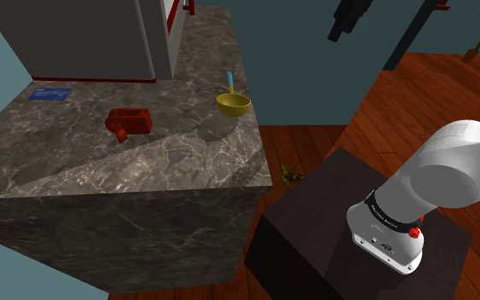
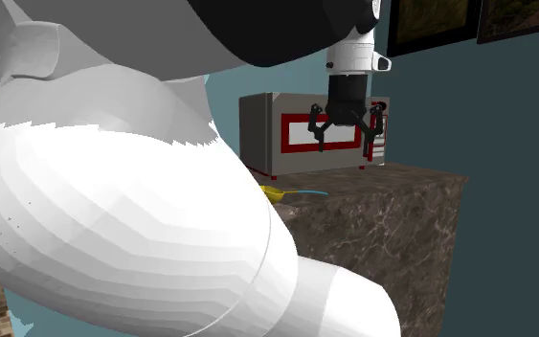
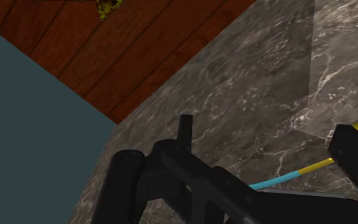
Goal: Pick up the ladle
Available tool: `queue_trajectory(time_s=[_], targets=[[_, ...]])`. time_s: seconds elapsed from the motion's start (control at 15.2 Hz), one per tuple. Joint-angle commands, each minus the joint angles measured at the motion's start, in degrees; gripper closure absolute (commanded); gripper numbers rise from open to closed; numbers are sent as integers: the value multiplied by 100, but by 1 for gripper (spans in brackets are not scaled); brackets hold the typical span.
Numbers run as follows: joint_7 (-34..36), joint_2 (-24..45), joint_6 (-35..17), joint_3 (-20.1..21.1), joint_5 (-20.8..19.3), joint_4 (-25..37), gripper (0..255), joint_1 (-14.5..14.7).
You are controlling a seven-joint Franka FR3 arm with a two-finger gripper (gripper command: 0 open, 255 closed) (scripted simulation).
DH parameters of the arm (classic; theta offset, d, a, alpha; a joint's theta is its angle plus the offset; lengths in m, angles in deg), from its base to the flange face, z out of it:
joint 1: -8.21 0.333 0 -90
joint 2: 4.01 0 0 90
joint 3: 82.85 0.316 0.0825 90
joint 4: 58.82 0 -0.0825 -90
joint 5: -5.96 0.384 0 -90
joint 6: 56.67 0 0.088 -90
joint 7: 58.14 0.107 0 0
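The ladle (image 3: 287, 177) sits low under my open fingers (image 3: 354, 153). Its thin handle, blue going to yellow, crosses the gap between them, and nothing is gripped. The second exterior view shows my gripper (image 2: 347, 144) hanging well above the marble counter (image 2: 392, 220), jaws spread, so the move ahead is mostly downward.

In the wrist view the handle runs from one finger toward the other, along the line they close on rather than across it. I judge I should turn the wrist before descending, or the pads will slide along the shaft instead of pinching it. The yellow bowl peeks out past one finger, so the handle is the part nearest my centre.

From the shoulder view, the ladle (image 1: 232, 102) rests near the counter's edge on that view's right, bowl down, blue handle lying nearly flat on the far side. Past that edge lies the wooden floor (image 1: 315, 141), so a sideways nudge could send it off.

Farther in, a red object (image 1: 129, 122) lies well apart from the ladle. Beyond that are a flat blue item (image 1: 49, 94) and a grey box with red trim (image 2: 305, 134). Open counter surrounds the ladle.
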Motion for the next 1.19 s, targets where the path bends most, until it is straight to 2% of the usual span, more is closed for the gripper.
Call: queue_trajectory(time_s=[0.0, 0.53, 1.12], targets=[[0, 0, 0, 0, 0, 0, 0, 0], [2238, 775, -777, 988, 818, -166, 0, -177], [4639, 2313, -1810, 1961, 1348, 348, 0, -424]])
